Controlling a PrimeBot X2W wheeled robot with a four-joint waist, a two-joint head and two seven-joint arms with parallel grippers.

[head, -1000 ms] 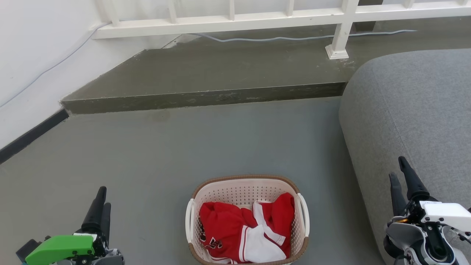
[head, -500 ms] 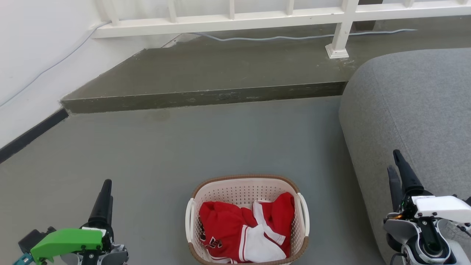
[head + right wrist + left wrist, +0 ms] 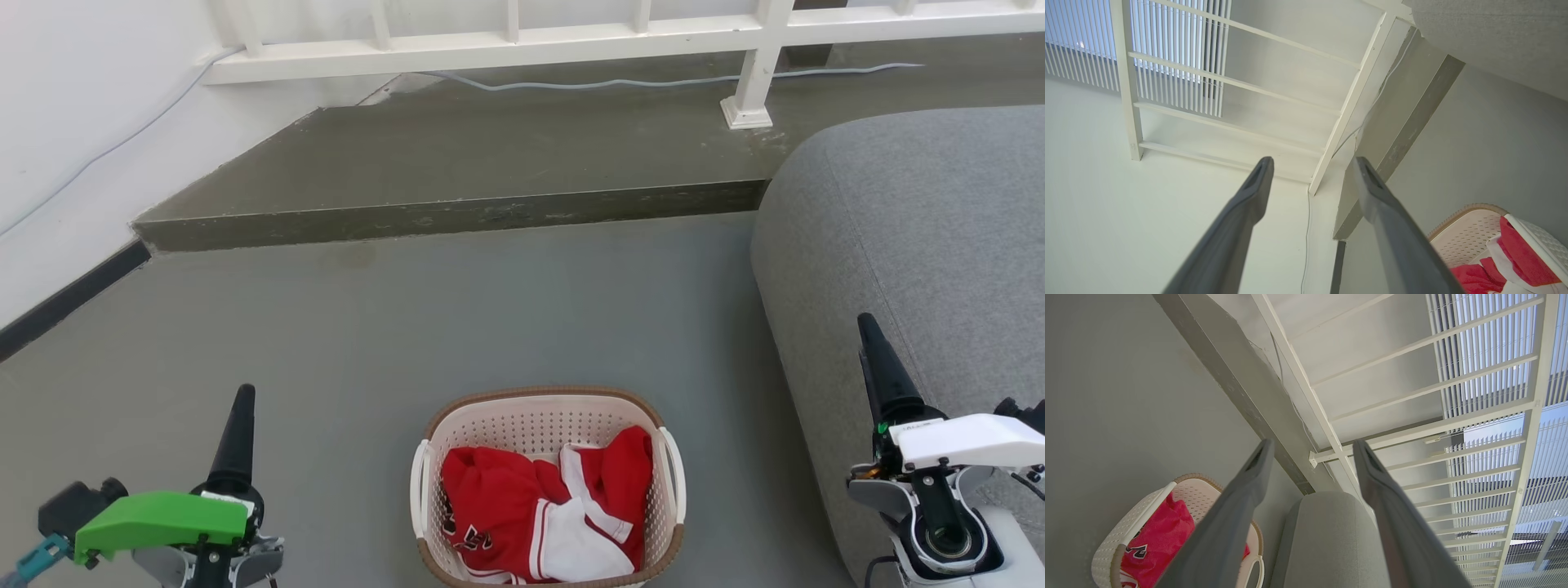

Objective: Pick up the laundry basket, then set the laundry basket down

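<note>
I have the laundry basket (image 3: 535,425) sitting on the grey floor (image 3: 408,343) at the bottom middle of my head view, upright, with red and white clothes (image 3: 522,510) bunched inside it. Its white loop handles face out to either side, and neither is touched.

My left gripper (image 3: 243,396) is at the lower left, well apart from the basket, with its fingers pointing up the view. It is turned edge-on to the head camera, so the two fingers line up as one dark spike above the green wrist cover (image 3: 159,518). The left wrist view shows the fingers spread, with nothing between them and the basket low on the left.

My right gripper (image 3: 867,331) is at the lower right, in front of the grey sofa (image 3: 922,229), also edge-on with its fingers pointing up. The right wrist view shows its fingers parted and empty too, aimed toward the white railing (image 3: 1241,85), with the basket in the bottom right corner.
</note>
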